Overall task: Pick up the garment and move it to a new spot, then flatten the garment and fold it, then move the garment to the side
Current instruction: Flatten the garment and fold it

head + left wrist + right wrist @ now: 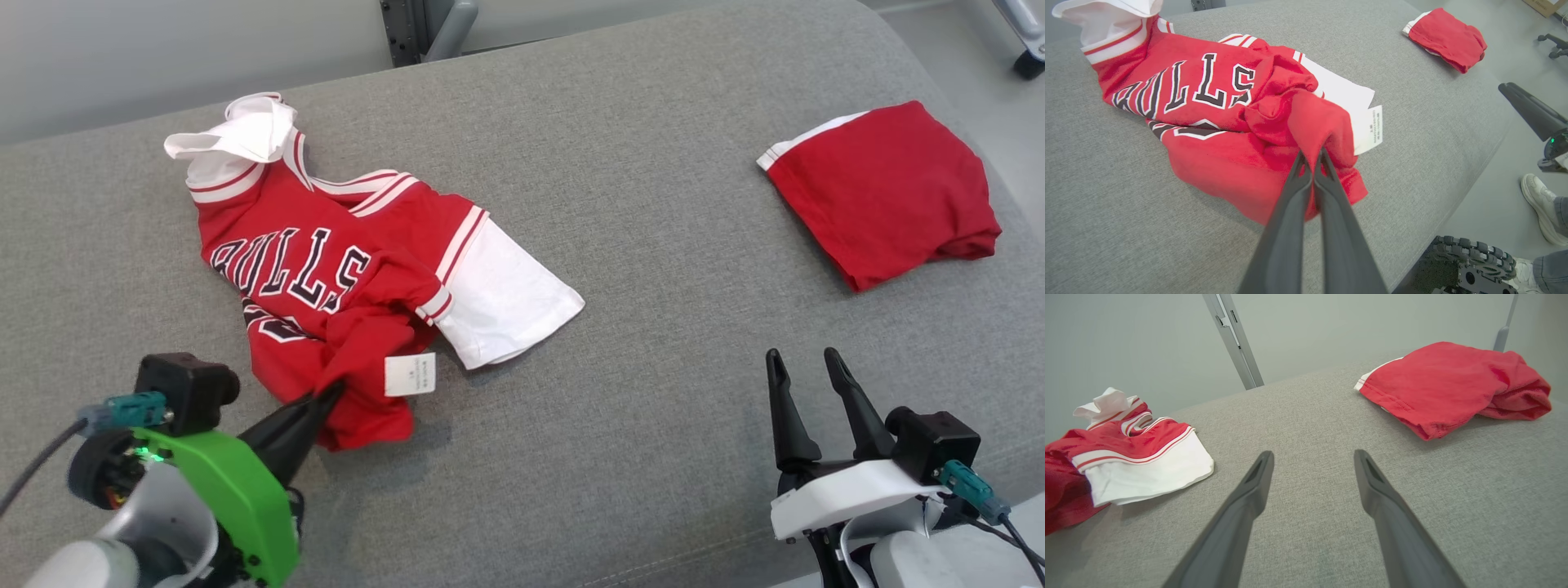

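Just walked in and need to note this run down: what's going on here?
The robot's left gripper is shut on a bunched fold at the near edge of the crumpled red Bulls jersey, which lies on the grey cushioned surface. The right gripper is open over bare fabric, holding nothing. A folded red garment sits off to the right. The jersey is not yet flattened or folded.

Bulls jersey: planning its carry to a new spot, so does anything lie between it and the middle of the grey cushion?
Nothing visible does. The left hand is shut on the Bulls jersey, and the grey cushion beside it lies bare as far as the folded red garment.
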